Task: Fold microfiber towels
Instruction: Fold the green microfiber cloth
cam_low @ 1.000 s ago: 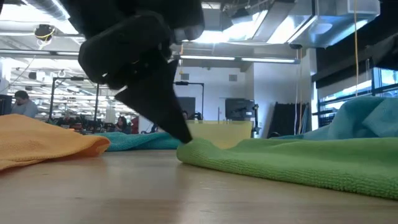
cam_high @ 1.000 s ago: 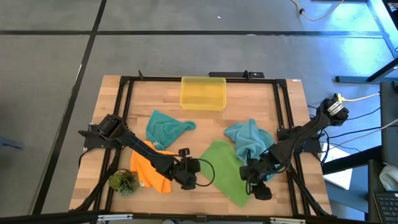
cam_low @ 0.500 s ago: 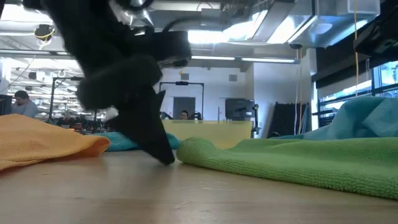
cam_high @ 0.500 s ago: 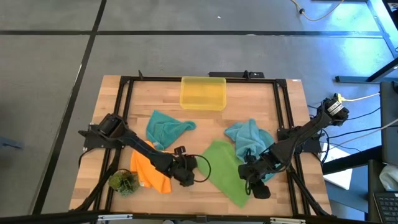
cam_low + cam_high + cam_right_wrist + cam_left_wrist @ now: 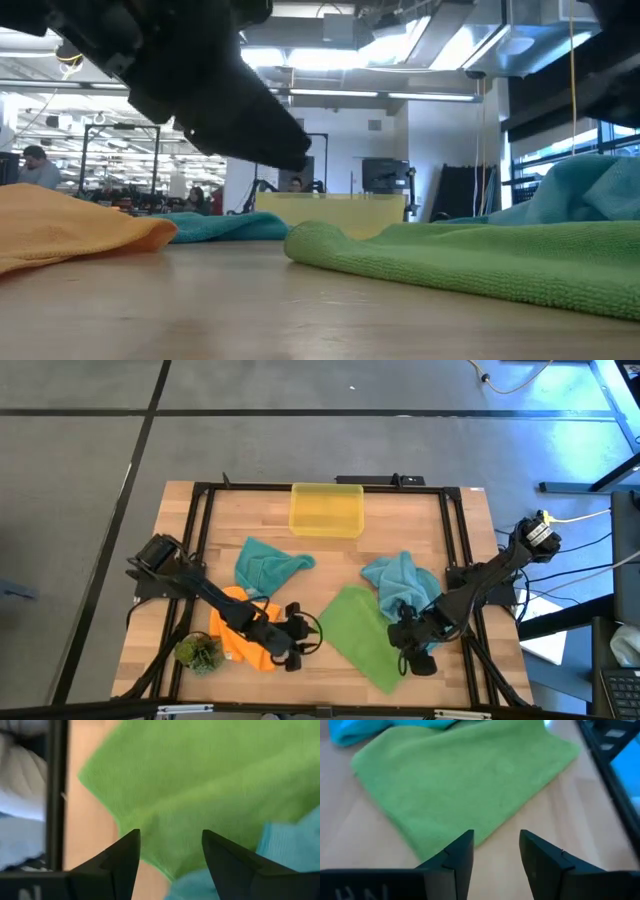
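A green towel (image 5: 360,630) lies spread out and flat on the table's near middle. My left gripper (image 5: 300,638) stands open just left of its left edge (image 5: 445,840), raised off the table (image 5: 295,155). My right gripper (image 5: 170,845) is open and points steeply down over the green towel's right part (image 5: 200,770), beside a teal towel (image 5: 400,585). An orange towel (image 5: 240,635) lies under the left arm. A second teal towel (image 5: 265,565) lies farther back on the left.
A yellow bin (image 5: 326,508) stands at the far middle edge of the table. A small green plant tuft (image 5: 198,652) sits at the near left corner. A black frame (image 5: 455,540) runs round the tabletop. Bare wood shows between the bin and the towels.
My left gripper has risen beside the green towel's edge. Its fingertip has lifted off the table, and the gripper has tipped up from steeply down to a shallow slant. The green towel has stayed in place.
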Action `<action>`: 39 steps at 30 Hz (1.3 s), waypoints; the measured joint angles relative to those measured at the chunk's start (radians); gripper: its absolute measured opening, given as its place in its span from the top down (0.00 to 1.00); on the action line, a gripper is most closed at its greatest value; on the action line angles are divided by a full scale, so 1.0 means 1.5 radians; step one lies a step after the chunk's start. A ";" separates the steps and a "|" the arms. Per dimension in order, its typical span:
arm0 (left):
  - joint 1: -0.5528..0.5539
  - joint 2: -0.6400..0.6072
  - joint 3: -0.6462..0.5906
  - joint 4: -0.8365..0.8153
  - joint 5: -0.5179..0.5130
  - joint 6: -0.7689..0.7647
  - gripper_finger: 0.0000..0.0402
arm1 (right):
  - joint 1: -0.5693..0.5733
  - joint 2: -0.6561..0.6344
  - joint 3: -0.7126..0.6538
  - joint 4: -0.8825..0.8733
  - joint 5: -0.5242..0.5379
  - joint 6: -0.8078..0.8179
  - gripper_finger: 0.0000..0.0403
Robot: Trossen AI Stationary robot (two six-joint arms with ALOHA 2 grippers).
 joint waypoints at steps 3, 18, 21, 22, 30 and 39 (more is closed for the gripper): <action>0.003 0.020 -0.003 -0.003 -0.020 0.005 0.63 | 0.022 0.000 -0.020 -0.012 0.028 0.017 0.47; 0.094 0.090 0.036 -0.065 0.092 -0.007 0.63 | -0.058 -0.003 -0.155 -0.154 0.083 0.195 0.47; 0.096 0.083 0.044 -0.146 0.095 -0.023 0.63 | -0.098 -0.004 -0.171 -0.196 0.080 0.199 0.47; 0.096 0.082 0.048 -0.172 0.100 -0.027 0.63 | -0.110 -0.003 -0.172 -0.226 0.090 0.198 0.47; 0.086 0.033 0.077 -0.407 0.097 -0.028 0.63 | -0.169 -0.008 -0.105 -0.368 0.164 0.140 0.47; 0.034 -0.098 0.078 -0.422 -0.009 -0.002 0.63 | -0.123 -0.036 -0.003 -0.313 0.189 0.042 0.47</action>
